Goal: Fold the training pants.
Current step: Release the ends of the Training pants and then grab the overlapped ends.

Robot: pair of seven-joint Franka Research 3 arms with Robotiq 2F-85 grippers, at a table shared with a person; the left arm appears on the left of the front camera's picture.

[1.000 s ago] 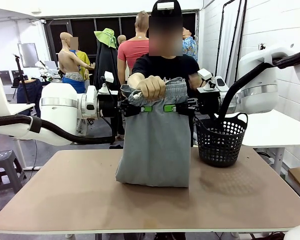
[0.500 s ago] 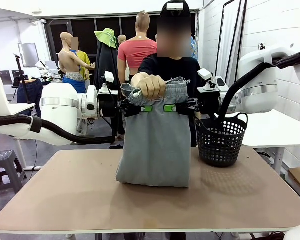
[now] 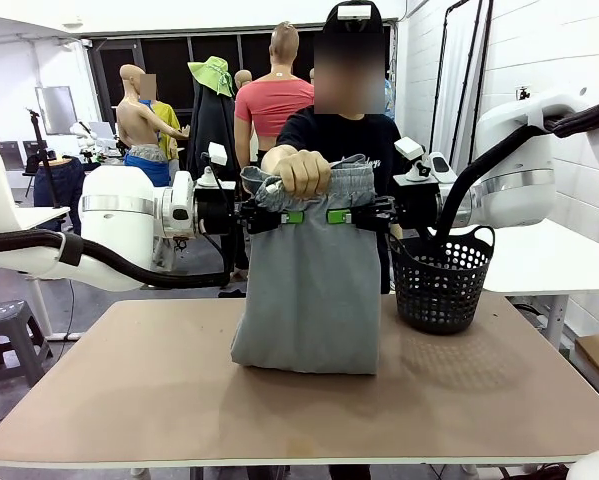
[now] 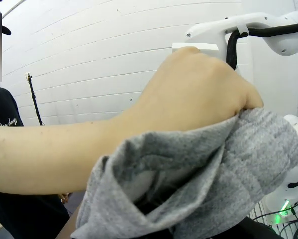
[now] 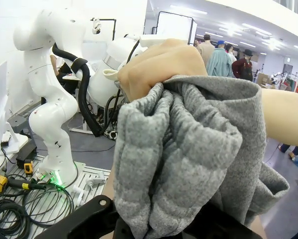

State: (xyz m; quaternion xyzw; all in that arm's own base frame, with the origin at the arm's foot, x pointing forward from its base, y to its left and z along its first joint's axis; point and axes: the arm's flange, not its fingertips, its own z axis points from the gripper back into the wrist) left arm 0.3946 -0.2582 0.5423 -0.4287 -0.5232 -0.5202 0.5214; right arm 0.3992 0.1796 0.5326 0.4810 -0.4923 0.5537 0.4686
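The light grey training pants [image 3: 309, 290] hang upright over the table, folded double, with their lower fold resting on the tabletop. My left gripper [image 3: 291, 216] is shut on the cloth just below the waistband from the left. My right gripper [image 3: 339, 216] is shut on it from the right, close beside the left one. A person's hand [image 3: 304, 173] clutches the gathered waistband above both grippers. In the left wrist view the hand [image 4: 188, 94] grips bunched grey cloth [image 4: 198, 184] that hides my fingers. The right wrist view has the same hand [image 5: 158, 64] and cloth [image 5: 178, 159].
A black mesh basket [image 3: 441, 280] stands on the brown table [image 3: 129, 390] to the right of the pants. The person stands at the far edge behind the pants. Bare tabletop lies to the left and in front.
The person has leaned slightly to the right. The pants, the hand and both grippers have stayed where they were.
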